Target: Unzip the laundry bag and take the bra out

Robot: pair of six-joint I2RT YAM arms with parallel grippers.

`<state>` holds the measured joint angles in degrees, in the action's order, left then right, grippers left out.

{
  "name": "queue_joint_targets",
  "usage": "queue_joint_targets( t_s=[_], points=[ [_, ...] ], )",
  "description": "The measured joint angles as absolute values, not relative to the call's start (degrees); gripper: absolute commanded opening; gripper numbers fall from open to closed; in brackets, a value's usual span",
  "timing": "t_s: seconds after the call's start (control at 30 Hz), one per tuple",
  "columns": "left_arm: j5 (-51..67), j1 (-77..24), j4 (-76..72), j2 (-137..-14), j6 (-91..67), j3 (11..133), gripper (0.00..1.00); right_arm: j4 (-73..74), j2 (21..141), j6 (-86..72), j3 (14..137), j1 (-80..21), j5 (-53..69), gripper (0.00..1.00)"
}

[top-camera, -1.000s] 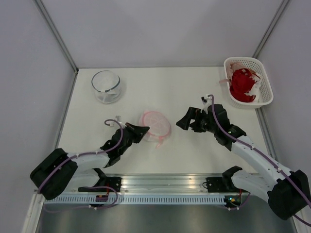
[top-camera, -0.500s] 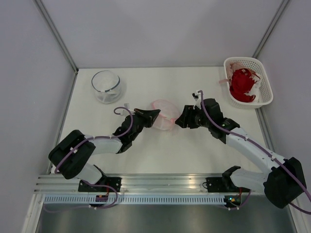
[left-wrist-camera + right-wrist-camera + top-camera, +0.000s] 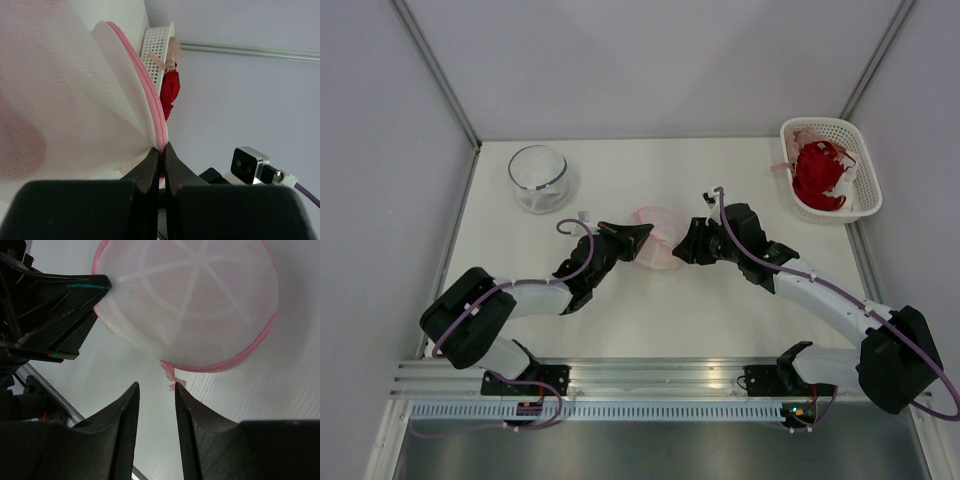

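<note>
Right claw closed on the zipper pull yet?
No: in the right wrist view the right claw is open, and the pink zipper pull on the laundry bag hangs free, ungripped.

The laundry bag [image 3: 660, 238] is filling the space straight ahead of the right gripper [image 3: 688, 250], with the left gripper [image 3: 640, 236] pinching its far rim beyond. Bare table [image 3: 620, 180] is lying open on both sides of the right gripper; the basket [image 3: 865, 190] is standing well behind it.
</note>
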<state>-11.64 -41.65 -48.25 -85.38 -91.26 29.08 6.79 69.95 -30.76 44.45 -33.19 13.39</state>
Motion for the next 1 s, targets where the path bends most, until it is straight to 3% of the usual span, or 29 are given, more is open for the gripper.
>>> queue_joint_targets(
  t_s=[0.3, 0.43, 0.57, 1.0],
  points=[
    [-9.8, -41.8, -48.2, -85.5, -92.2, 29.1, 0.02, 6.0, 72.7, -30.7, 44.5, -33.2, 12.8, 0.38],
    [-9.2, -41.8, -48.2, -85.5, -92.2, 29.1, 0.02, 6.0, 73.0, -30.6, 44.5, -33.3, 12.1, 0.23],
    [-8.6, -41.8, -48.2, -85.9, -92.2, 29.1, 0.02, 6.0, 73.0, -30.2, 44.8, -33.3, 11.4, 0.16],
    [-6.9, -41.8, -48.2, -87.7, -92.2, 28.7, 0.02, 8.9, 72.4, -29.7, 45.1, -33.3, 7.9, 0.12]
  ],
)
